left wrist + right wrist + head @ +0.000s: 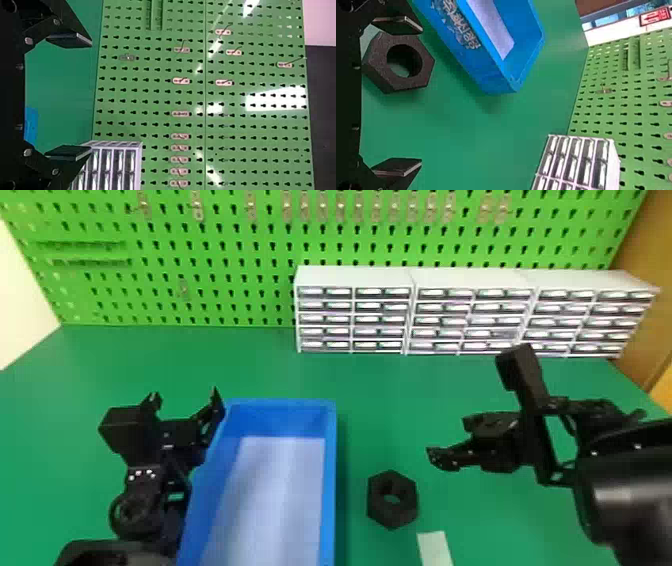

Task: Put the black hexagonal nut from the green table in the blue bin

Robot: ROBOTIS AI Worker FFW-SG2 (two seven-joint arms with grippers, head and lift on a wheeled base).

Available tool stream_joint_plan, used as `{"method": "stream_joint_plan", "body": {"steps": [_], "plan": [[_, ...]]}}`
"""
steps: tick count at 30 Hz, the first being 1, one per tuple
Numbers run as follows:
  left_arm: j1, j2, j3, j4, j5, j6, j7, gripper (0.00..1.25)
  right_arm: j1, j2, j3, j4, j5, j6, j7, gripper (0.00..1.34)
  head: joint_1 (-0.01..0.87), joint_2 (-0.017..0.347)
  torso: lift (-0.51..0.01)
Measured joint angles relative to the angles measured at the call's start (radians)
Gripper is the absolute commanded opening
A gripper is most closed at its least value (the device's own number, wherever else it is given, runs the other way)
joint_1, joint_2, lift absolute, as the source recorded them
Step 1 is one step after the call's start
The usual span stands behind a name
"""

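The black hexagonal nut (392, 500) lies on the green table (380, 390), just right of the blue bin (328, 490). My right gripper (445, 442) is above the table, to the right of the nut and a little farther back. In the right wrist view my right gripper (419, 97) stands open, with the nut (425, 65) close to one finger and not held; the blue bin (494, 75) is beyond it. My left gripper (185, 397) is parked at the bin's left edge; in the left wrist view that gripper (89, 97) is open and holds nothing.
White drawer cabinets (355, 310) stand along the back right of the table, before a green pegboard (240, 255). A pale strip (435, 547) lies on the table near the front, close to the nut. White lining (275, 500) covers the bin's floor.
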Motion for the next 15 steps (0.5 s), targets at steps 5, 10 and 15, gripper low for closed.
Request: {"method": "stream_joint_plan", "body": {"steps": [5, 10, 15], "plan": [[-0.001, 0.0, 0.001, 0.002, 0.0, 0.0, 0.0, 0.93, -0.003, -0.001, 0.021, 0.003, 0.003, 0.011, 0.013, 1.21, 0.657, 0.057, -0.095], [-0.003, 0.0, 0.002, 0.003, 0.0, 0.0, 0.0, 0.93, -0.006, -0.003, 0.03, 0.006, 0.016, 0.02, 0.032, 1.21, 0.657, 0.057, -0.095], [-0.004, 0.0, 0.002, 0.003, 0.001, 0.0, 0.0, 0.93, -0.007, -0.002, 0.033, 0.006, 0.028, 0.025, 0.043, 1.21, 0.657, 0.057, -0.095]]}}
